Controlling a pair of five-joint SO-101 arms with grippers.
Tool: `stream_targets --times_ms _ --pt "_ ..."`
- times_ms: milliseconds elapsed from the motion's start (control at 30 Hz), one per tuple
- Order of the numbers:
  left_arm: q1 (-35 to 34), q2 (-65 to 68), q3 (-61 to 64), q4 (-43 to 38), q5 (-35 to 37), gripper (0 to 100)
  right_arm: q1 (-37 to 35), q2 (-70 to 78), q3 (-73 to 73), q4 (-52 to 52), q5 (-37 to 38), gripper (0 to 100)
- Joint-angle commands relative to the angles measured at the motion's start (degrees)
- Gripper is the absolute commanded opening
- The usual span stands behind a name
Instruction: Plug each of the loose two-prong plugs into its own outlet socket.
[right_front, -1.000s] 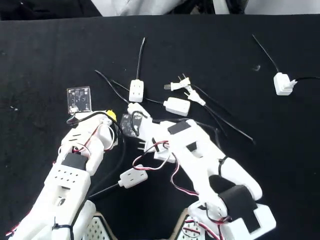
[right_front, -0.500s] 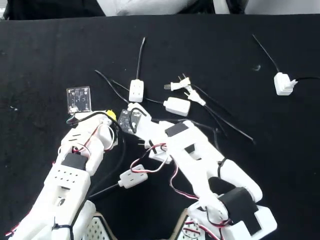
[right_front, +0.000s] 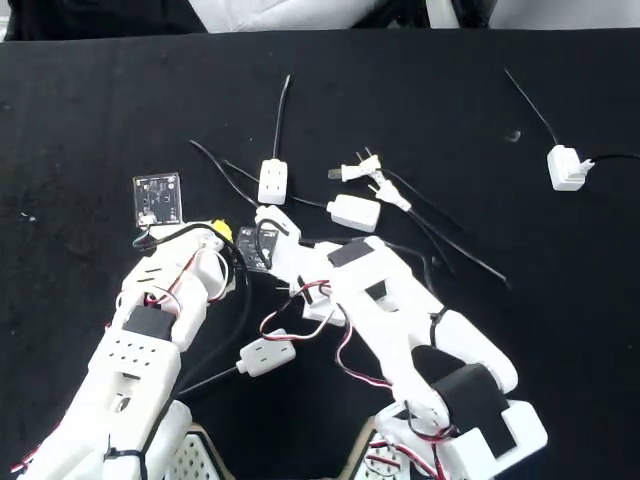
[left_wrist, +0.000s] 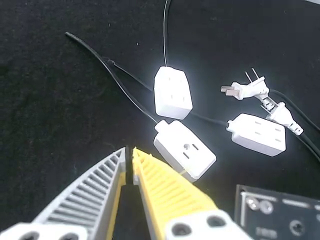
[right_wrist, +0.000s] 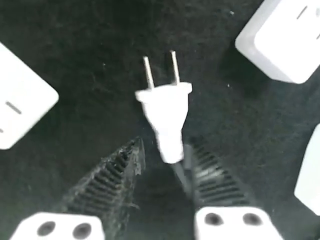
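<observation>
Over the black table (right_front: 80, 100), your right gripper (right_wrist: 164, 146) stands spread astride the tail of a white plug (right_wrist: 165, 112) near a socket (right_wrist: 282, 37) (light, hard, slippery plastic, I'd judge), so pinch its flat body; your left gripper (left_wrist: 129, 151) sits pressed together.
</observation>
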Motion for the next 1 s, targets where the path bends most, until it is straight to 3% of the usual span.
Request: stream_targets --times_ms 0,267,367,533,967 --pt "0.4 -0.6 -1.3 -1.0 -0.4 3 -0.6 -0.5 -4.3 0.5 -0.5 2.2" --pt "0.4 -0.6 -1.2 -1.0 -0.4 3 -0.4 -0.6 -5.5 0.6 -12.3 1.0" --pt "0.4 -0.6 -1.2 -0.9 -0.4 3 4.0 -1.5 -4.1 0.5 -16.6 1.0" --pt "0.4 -0.6 -1.3 -0.9 -0.4 3 12.5 -10.6 2.8 -2.8 -16.6 1.0" --pt "0.5 -0.6 -1.0 -0.9 -0.4 3 11.2 -35.5 15.3 -3.0 -17.6 1.0"
